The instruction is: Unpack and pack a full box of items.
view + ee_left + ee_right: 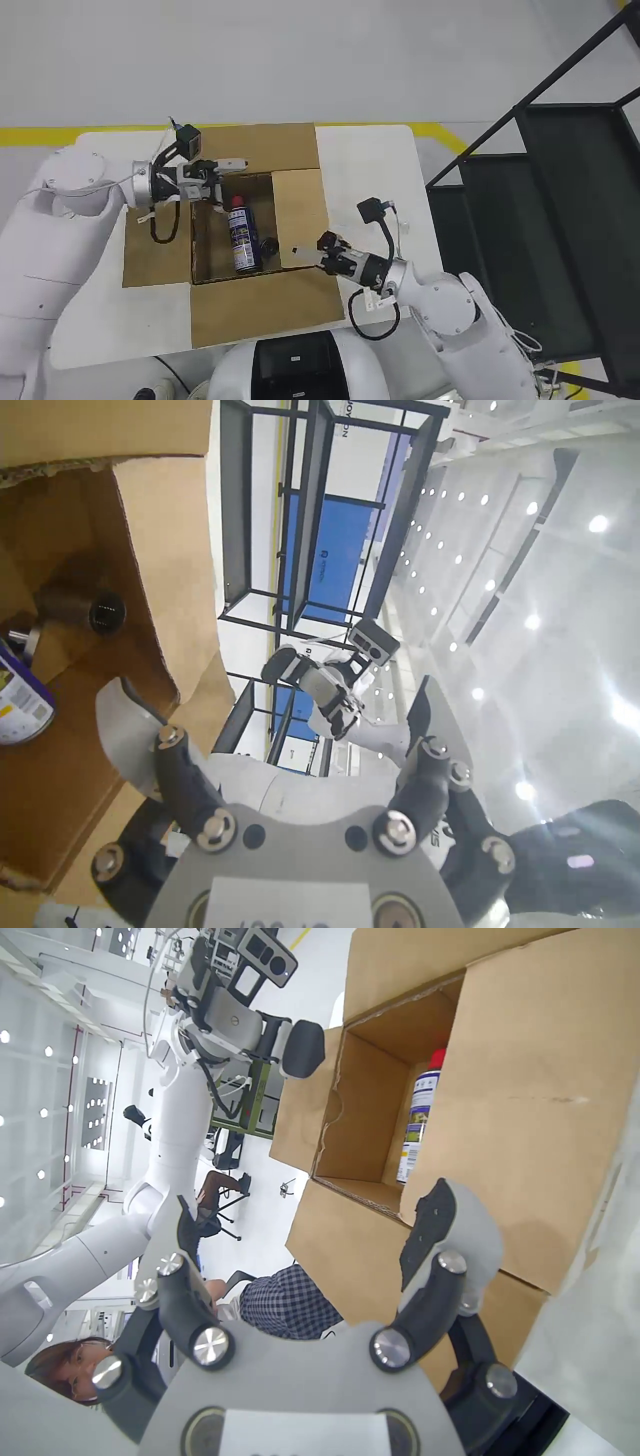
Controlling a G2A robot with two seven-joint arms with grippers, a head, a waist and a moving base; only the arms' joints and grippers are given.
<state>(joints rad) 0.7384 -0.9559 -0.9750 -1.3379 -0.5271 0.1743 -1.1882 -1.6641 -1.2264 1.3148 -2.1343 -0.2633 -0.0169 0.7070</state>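
An open cardboard box point(205, 262) stands on the white table point(370, 160) with its flaps spread out. Inside lies a spray can point(241, 237) with a red cap and a blue and white body, also seen as the can point(421, 1114) and its base point(20, 700). A small black cylinder point(268, 245) lies beside it, visible too as the cylinder point(97, 612). My left gripper point(226, 165) hovers open over the box's far rim, the left gripper point(275, 710) holding nothing. My right gripper point(303, 251) is open at the near corner of the right flap point(300, 205), the right gripper point(315, 1223) being empty.
Box flaps cover much of the table; bare table point(110, 320) lies at the near left and along the right side. A dark metal shelf rack stands to the right of the table. Yellow floor tape point(60, 133) runs behind it.
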